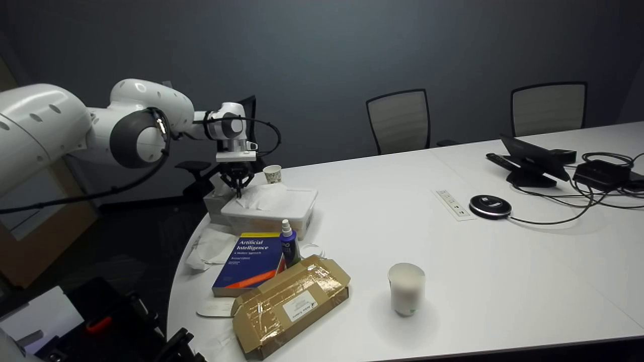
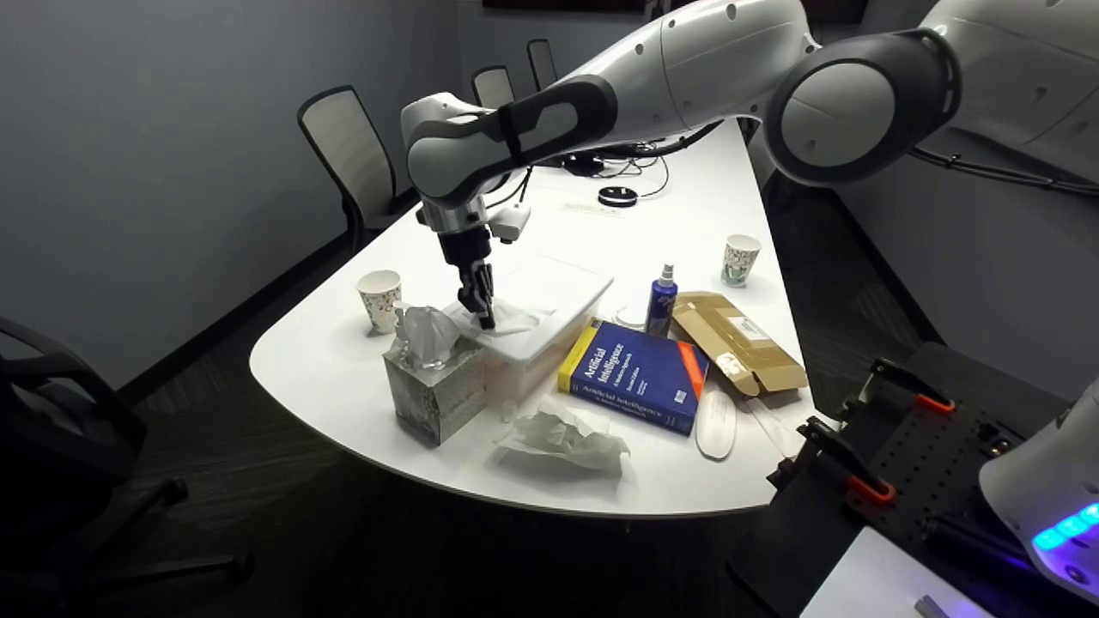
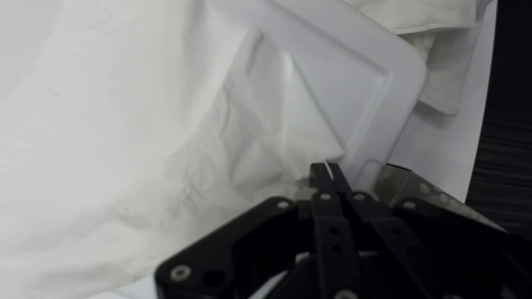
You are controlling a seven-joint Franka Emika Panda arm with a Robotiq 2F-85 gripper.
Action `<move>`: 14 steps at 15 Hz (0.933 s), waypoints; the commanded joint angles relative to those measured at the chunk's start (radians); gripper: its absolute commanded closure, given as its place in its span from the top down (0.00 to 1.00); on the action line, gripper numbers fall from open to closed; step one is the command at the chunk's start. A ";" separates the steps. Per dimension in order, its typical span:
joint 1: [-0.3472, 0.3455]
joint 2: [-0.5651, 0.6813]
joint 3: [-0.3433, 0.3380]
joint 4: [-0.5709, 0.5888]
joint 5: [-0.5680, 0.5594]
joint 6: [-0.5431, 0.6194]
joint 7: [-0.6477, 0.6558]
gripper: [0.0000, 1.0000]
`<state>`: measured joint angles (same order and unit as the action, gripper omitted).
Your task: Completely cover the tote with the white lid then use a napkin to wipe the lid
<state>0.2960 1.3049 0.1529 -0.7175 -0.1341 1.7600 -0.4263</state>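
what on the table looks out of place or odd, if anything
A crumpled white tissue lies loose beside the book, near the edge of the table, as if discarded. The cardboard box sits askew to the book rather than squared up. Nothing looks spilled.

The arm (image 2: 721,69) is wearing glossy white shells (image 1: 35,98) with grey dots (image 1: 55,108) and dark joint rings (image 1: 121,138). A black cable (image 1: 115,190) is hanging alongside. Beyond the edge of the bench (image 2: 670,489), the white base (image 2: 1022,481) is glowing blue. The gripper (image 3: 329,171) is showing black bars (image 3: 343,270) and silver screws (image 3: 180,272).
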 commanded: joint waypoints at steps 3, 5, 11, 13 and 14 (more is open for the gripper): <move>0.013 0.006 -0.061 0.034 -0.071 -0.005 0.012 0.00; 0.005 -0.021 -0.055 0.019 -0.059 -0.017 0.006 0.00; 0.019 -0.195 -0.042 -0.053 -0.058 -0.076 0.011 0.00; 0.033 -0.265 -0.056 -0.073 -0.071 -0.149 0.034 0.00; 0.034 -0.300 -0.053 -0.084 -0.067 -0.195 0.033 0.00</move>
<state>0.3173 1.1419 0.1089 -0.6979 -0.1880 1.6595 -0.4236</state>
